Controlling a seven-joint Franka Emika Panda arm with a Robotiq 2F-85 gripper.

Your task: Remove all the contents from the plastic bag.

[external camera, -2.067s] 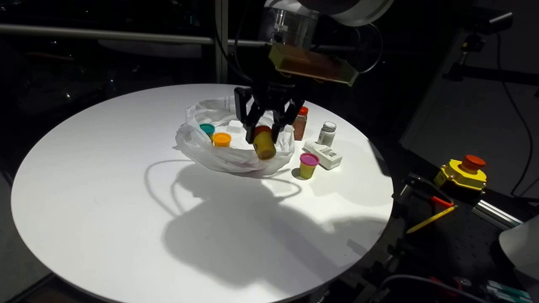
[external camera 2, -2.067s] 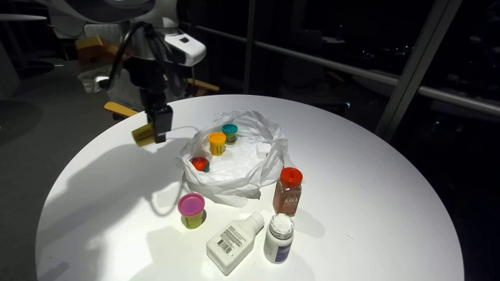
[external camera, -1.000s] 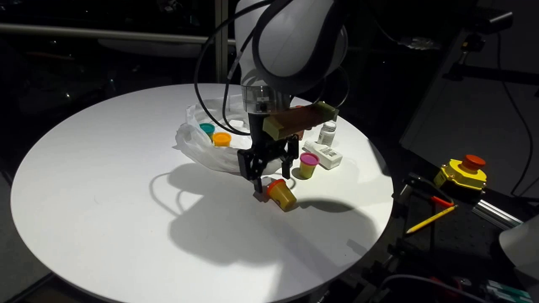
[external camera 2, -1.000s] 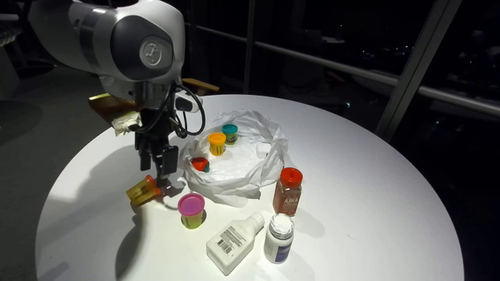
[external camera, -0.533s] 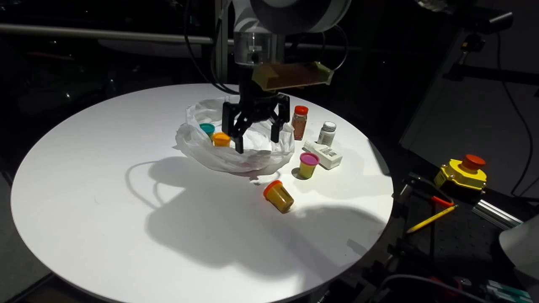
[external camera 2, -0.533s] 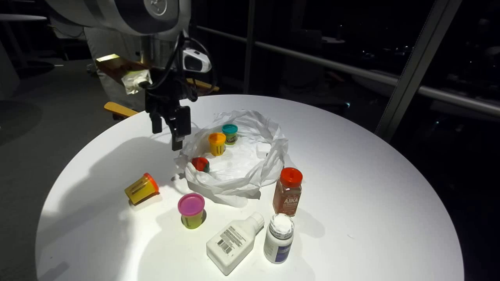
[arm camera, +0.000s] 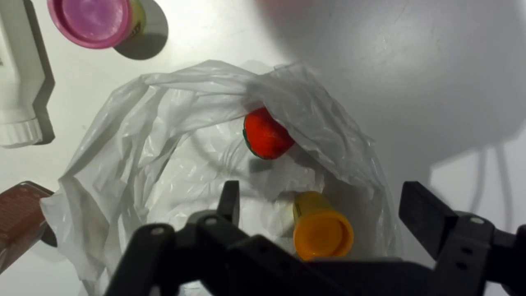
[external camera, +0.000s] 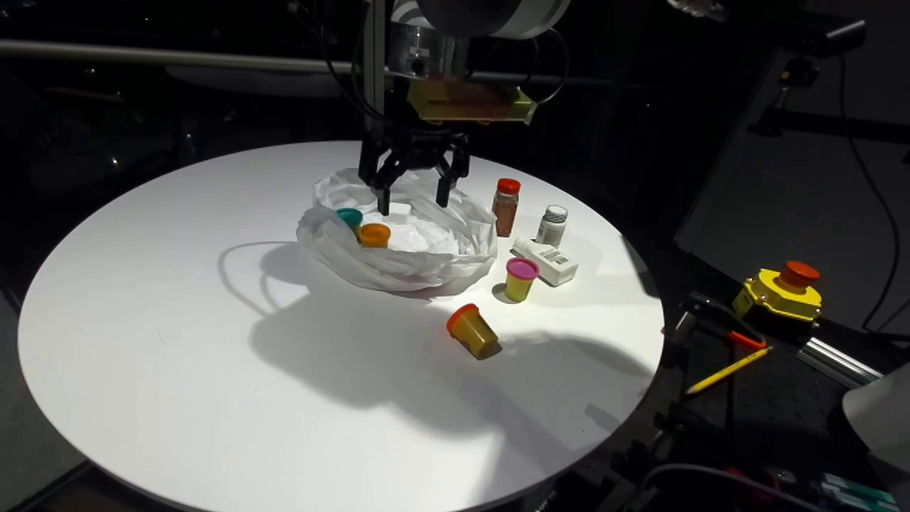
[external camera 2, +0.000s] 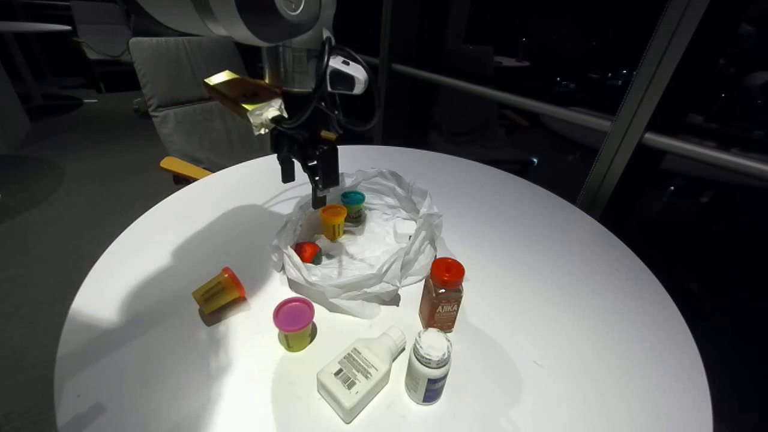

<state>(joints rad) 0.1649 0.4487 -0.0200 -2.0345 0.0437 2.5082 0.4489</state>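
Gripper (external camera: 413,203) hanging wide-spread above plastic bag (external camera: 391,270), its wall (arm camera: 324,127) partly hiding red piece (arm camera: 266,137), red-capped bottle (external camera 2: 441,300) standing beside, white bottle (external camera 2: 359,373) lying near pink-lidded tub (external camera 2: 294,327).

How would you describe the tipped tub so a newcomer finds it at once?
On the round white table, find the crumpled plastic bag. Outside it lies a red-lidded yellow tub, with a pink-lidded tub standing upright nearby. Of the tubs, only the red-lidded one is on its side.
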